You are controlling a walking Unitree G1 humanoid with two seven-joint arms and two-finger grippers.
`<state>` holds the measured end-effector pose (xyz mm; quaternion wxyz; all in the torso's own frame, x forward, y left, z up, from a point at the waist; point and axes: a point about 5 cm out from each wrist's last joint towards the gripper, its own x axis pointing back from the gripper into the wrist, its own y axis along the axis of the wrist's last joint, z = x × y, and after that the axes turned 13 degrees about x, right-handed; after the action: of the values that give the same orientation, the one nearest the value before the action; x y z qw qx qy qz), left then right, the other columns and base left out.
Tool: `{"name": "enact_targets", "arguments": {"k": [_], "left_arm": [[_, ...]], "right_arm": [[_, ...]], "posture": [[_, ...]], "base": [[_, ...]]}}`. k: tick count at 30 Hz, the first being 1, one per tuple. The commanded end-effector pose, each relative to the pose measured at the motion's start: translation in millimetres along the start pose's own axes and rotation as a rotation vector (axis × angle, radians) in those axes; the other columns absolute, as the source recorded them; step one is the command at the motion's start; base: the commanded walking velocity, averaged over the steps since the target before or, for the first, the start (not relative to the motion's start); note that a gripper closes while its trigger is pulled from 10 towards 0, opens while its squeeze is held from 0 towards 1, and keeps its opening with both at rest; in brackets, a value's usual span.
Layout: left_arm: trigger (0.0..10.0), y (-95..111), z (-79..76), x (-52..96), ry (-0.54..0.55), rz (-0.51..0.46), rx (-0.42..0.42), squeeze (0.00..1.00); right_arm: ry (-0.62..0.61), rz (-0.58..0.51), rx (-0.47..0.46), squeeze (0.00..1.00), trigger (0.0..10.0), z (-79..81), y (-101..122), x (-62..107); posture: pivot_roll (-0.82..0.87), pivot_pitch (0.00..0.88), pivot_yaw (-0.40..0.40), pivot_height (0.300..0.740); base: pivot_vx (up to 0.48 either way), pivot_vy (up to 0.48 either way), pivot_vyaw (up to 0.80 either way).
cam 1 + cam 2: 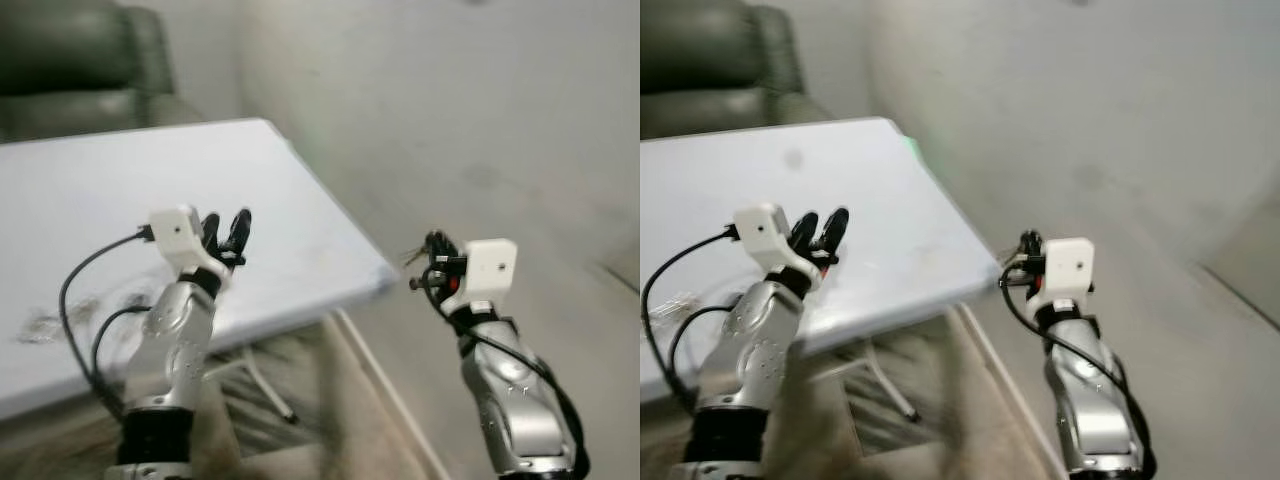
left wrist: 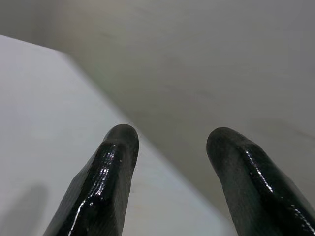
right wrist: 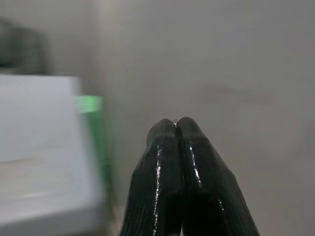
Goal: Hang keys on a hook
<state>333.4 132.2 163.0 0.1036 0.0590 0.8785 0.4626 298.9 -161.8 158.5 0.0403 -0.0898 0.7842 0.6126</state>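
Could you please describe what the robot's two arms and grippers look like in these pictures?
Both arms are silver metal with black joints. Each wrist carries a white boxy camera housing, and black cables loop alongside each arm. The left gripper and right gripper each have two long, glossy black fingers with rounded tips. A small red spot shows beside the right wrist's housing.

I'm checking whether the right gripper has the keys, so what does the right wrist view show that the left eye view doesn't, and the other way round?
Right wrist view: the right gripper with its fingers pressed together and a tiny metal glint pinched at the tips, plus a green blur at the table's edge.
Left eye view: small dark metal bits, likely the keys, sticking out beside that gripper, the left gripper open above the table, and a dark green armchair.
Both: the white table and the pale wall. No hook is visible.
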Motion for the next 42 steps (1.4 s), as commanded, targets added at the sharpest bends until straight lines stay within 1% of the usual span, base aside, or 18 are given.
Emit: {"name": "enact_targets", "arguments": {"k": [1,6,7,8,11,15,17,19,20,21,28,33,42], "left_arm": [[10.0,10,4.8,0.4,0.017,-0.026,-0.021,0.0],[10.0,9,4.6,0.6,0.024,-0.028,-0.021,0.0],[10.0,10,4.4,0.7,0.03,-0.033,-0.017,0.0],[10.0,11,4.3,0.7,0.031,-0.036,-0.017,0.0],[10.0,11,4.2,1.1,0.032,-0.039,-0.015,0.0],[10.0,12,4.1,1.6,0.043,-0.052,0.024,0.0],[10.0,11,3.7,1.7,0.042,-0.054,0.025,0.0],[10.0,11,3.6,2.0,0.043,-0.055,0.026,0.0],[10.0,11,3.9,2.4,0.046,-0.054,0.03,0.0],[10.0,11,3.9,2.4,0.046,-0.054,0.03,0.0],[10.0,8,6.9,3.7,0.064,-0.042,0.038,0.0],[10.0,8,10.3,4.6,0.081,-0.038,0.039,0.0],[10.0,6,13.3,3.5,0.124,-0.022,0.051,0.0]], "right_arm": [[0.015,-0.023,-0.003,0.0,10.0,5.1,6,-1.4],[0.021,-0.028,0.001,0.0,10.0,5.8,7,-2.5],[0.013,-0.042,0.006,0.0,10.0,5.4,8,-2.5],[0.017,-0.041,-0.016,0.0,10.0,6.0,9,-2.8],[0.019,-0.048,0.003,0.0,10.0,5.2,10,-2.9],[0.041,-0.016,0.013,0.0,10.0,5.3,4,-0.2],[0.042,-0.018,0.01,0.0,10.0,4.8,4,0.7],[0.043,-0.01,0.031,0.0,10.0,2.5,3,1.6],[0.037,-0.009,0.01,0.0,10.0,0.8,3,1.8],[0.037,-0.009,0.01,0.0,10.0,0.8,3,1.8],[0.054,-0.007,0.025,0.0,10.0,2.0,2,4.5],[0.06,0.002,0.019,0.0,10.0,4.2,0,7.1],[0.055,0.01,0.023,0.0,10.0,2.4,-1,7.0]], "posture": [[-0.01,0.0,-0.039,0.74],[-0.01,0.0,-0.041,0.74],[0.0,0.0,-0.042,0.74],[0.0,0.0,-0.042,0.74],[0.0,0.0,-0.043,0.74],[0.0,0.0,-0.047,0.74],[0.0,0.0,-0.049,0.74],[0.0,0.0,-0.049,0.74],[-0.01,0.0,-0.054,0.74],[-0.01,0.0,-0.054,0.74],[-0.01,0.0,-0.058,0.74],[-0.01,0.0,-0.058,0.74],[-0.02,0.0,-0.056,0.74]], "base": [[0.0,0.0,-0.76],[0.0,0.0,-0.76],[0.0,0.0,0.0],[0.0,0.0,0.0],[0.0,0.0,0.0],[0.0,0.0,0.0],[0.0,0.0,0.0],[0.0,0.0,0.0],[0.0,0.0,0.0],[0.0,0.0,0.0],[0.0,0.4,0.0],[0.0,0.439,0.0],[0.0,0.0,0.0]]}}
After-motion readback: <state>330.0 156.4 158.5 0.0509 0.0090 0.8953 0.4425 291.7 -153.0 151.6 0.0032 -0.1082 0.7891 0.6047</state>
